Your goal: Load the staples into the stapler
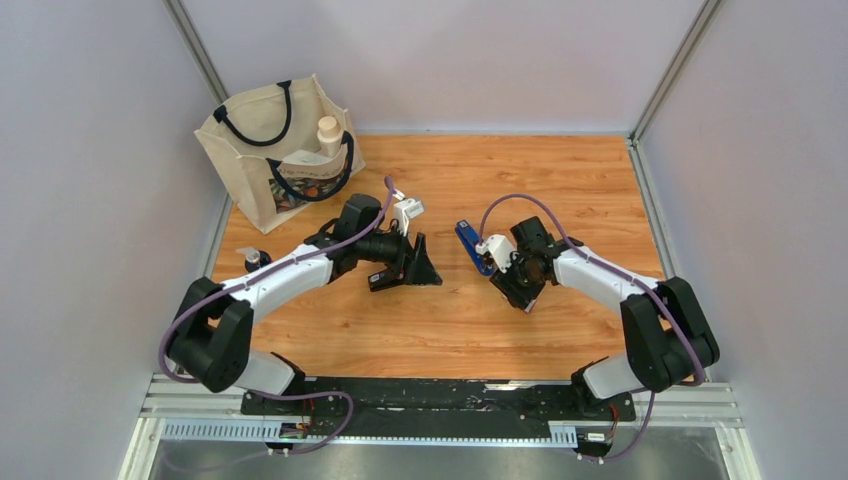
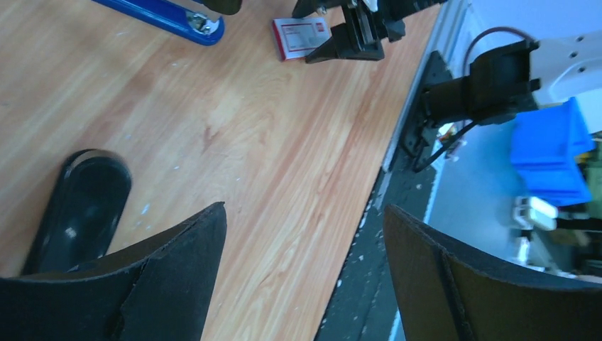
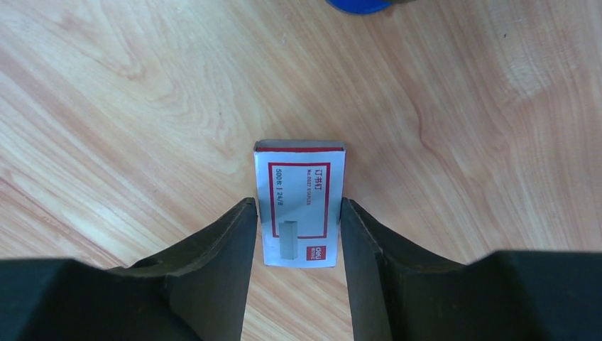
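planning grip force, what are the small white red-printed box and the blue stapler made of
Small white red-printed box: probably thin matte card, its far end looks folded. Blue stapler: glossy shell, plastic or painted metal; shiny metal at its tip.

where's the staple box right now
Right wrist view: the staple box lies flat on the wooden table between the fingers of the right end effector, with the blue stapler just beyond.
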Available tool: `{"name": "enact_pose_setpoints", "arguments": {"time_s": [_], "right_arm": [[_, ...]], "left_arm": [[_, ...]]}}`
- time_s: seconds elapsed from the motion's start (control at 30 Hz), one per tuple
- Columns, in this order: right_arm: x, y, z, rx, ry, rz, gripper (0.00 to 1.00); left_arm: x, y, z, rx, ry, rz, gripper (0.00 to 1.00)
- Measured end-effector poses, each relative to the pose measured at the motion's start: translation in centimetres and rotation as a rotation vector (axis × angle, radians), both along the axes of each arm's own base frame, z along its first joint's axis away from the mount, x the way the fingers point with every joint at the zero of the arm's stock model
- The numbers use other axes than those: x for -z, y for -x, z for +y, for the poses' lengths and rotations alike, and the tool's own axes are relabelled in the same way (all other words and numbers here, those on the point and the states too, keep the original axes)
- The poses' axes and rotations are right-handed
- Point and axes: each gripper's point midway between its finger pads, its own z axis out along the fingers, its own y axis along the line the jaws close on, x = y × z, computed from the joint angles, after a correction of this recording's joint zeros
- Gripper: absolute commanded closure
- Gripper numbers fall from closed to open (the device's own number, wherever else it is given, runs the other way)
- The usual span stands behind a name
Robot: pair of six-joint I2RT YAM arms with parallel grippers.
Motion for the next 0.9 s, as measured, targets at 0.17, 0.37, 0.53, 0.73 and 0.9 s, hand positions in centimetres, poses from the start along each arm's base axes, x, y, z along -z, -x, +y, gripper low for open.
{"name": "enact_pose_setpoints", "arguments": {"time_s": [0.17,0.37,0.53,0.73,0.9], "right_arm": [[-0.6,0.3,-0.1,-0.035,-0.020,-0.048,0.48],[-0.4,1.2,-0.5,-0.084,-0.018,-0.067,0.46],[-0.6,1.2,-0.6,-0.107,-0.025,-0.100,0.45],[-0.8,0.8,-0.4,-0.118,-0.035,-0.121,0.45],[-0.2,0.7,-0.3,-0.118,-0.031,-0.111,0.48]], "left_arm": [[0.2,0.2,-2.5,0.001,0.076,0.131,0.15],[-0.2,0.2,-5.1,0.007,0.159,0.220,0.24],[1.3,-0.2,-6.5,-0.006,0.174,0.300,0.32],[3.5,-0.5,-7.9,-0.016,0.171,0.383,0.34],[4.1,-0.6,-8.5,-0.024,0.178,0.414,0.38]]}}
